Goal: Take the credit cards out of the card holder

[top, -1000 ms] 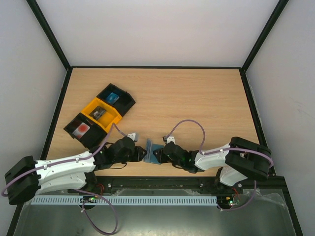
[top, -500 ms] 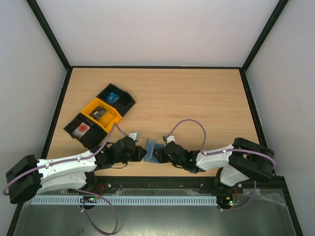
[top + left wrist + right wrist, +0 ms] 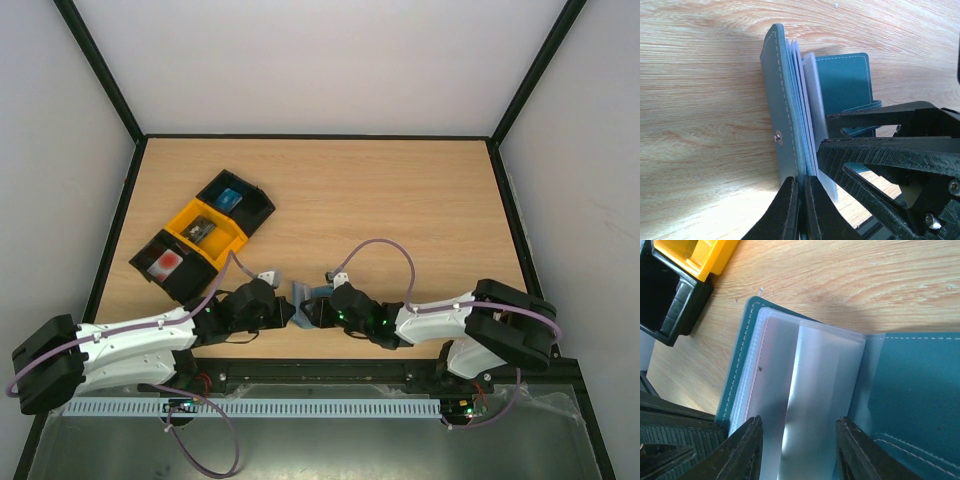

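The blue-grey card holder (image 3: 304,295) stands on edge near the table's front edge, half open. My left gripper (image 3: 802,185) is shut on its left cover and the stack of clear sleeves (image 3: 801,100), at the free edge away from the spine. My right gripper (image 3: 800,450) is open, with both fingers on the right side of the clear sleeves (image 3: 815,385). The holder's other cover (image 3: 915,390) lies flat to the right. A pale pinkish sheet (image 3: 775,375) sits in one sleeve; I cannot tell whether it is a credit card. No card shows plainly in the holder.
Three joined trays lie at the back left: a black one (image 3: 247,200) with a blue thing, a yellow one (image 3: 190,218) with a dark grey thing, and a black one (image 3: 150,255) with a white, red-marked thing. The yellow tray (image 3: 695,255) is close beyond the holder.
My right gripper has moved left into the holder, so its fingertips are now at the right face of the sleeves. The holder has shifted slightly left. The left arm has barely moved.
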Action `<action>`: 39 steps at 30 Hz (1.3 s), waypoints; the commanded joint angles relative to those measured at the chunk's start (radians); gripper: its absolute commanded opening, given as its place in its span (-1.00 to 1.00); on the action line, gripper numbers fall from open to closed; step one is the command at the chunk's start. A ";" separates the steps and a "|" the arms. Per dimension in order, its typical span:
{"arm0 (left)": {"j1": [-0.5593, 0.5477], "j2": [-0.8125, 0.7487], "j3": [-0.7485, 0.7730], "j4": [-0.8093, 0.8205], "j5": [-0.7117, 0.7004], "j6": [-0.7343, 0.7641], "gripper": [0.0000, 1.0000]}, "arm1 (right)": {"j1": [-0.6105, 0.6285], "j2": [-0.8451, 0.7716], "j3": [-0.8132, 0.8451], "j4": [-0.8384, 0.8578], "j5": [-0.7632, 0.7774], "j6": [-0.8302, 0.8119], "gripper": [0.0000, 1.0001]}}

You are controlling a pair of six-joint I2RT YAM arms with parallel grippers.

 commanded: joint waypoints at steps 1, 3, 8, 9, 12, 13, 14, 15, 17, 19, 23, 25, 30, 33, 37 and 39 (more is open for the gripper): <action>0.000 0.003 -0.014 -0.001 0.000 -0.011 -0.94 | 0.005 0.027 0.012 0.030 -0.018 0.017 -0.17; 0.000 0.004 -0.012 -0.002 -0.003 -0.009 -0.94 | 0.005 0.029 0.011 0.024 -0.014 0.019 -0.17; 0.001 0.002 -0.004 -0.020 -0.014 -0.008 -0.95 | 0.005 0.021 0.002 -0.036 0.045 0.013 -0.29; 0.000 0.001 -0.004 -0.022 -0.016 -0.008 -0.95 | 0.005 0.017 -0.006 -0.048 0.059 0.015 -0.35; 0.000 -0.007 -0.004 -0.023 -0.017 -0.009 -0.95 | 0.005 0.004 -0.028 -0.075 0.095 0.021 -0.47; 0.000 -0.006 -0.004 -0.023 -0.017 -0.009 -0.95 | 0.005 0.001 -0.029 -0.091 0.107 0.020 -0.49; 0.000 -0.007 -0.003 -0.023 -0.015 -0.007 -0.95 | 0.005 -0.002 -0.030 -0.104 0.119 0.019 -0.51; 0.000 -0.006 -0.002 -0.023 -0.014 -0.008 -0.95 | 0.005 -0.006 -0.029 -0.117 0.129 0.019 -0.52; 0.000 -0.007 0.002 -0.029 -0.012 -0.008 -0.92 | 0.005 -0.015 -0.026 -0.127 0.135 0.012 -0.59; 0.001 -0.012 0.003 -0.035 -0.014 -0.011 -0.77 | 0.005 -0.021 -0.024 -0.119 0.127 0.000 -0.72; 0.001 -0.036 0.004 -0.023 -0.006 -0.014 -0.44 | 0.005 -0.026 -0.018 -0.094 0.099 -0.011 -0.91; 0.004 -0.048 0.001 -0.010 -0.006 -0.011 -0.27 | 0.005 -0.026 -0.015 -0.081 0.094 -0.015 -0.95; 0.044 -0.053 -0.011 -0.004 -0.007 0.001 -0.09 | 0.005 -0.013 -0.020 -0.065 0.088 -0.016 -0.96; 0.070 -0.043 -0.021 0.002 -0.001 0.016 -0.10 | 0.005 -0.007 -0.027 -0.063 0.090 -0.012 -0.95; 0.093 -0.028 -0.023 -0.010 -0.012 0.034 -0.22 | 0.005 -0.021 -0.041 -0.074 0.097 -0.006 -0.88; 0.097 -0.021 -0.027 -0.005 -0.014 0.034 -0.27 | 0.005 -0.038 -0.047 -0.095 0.110 -0.002 -0.80</action>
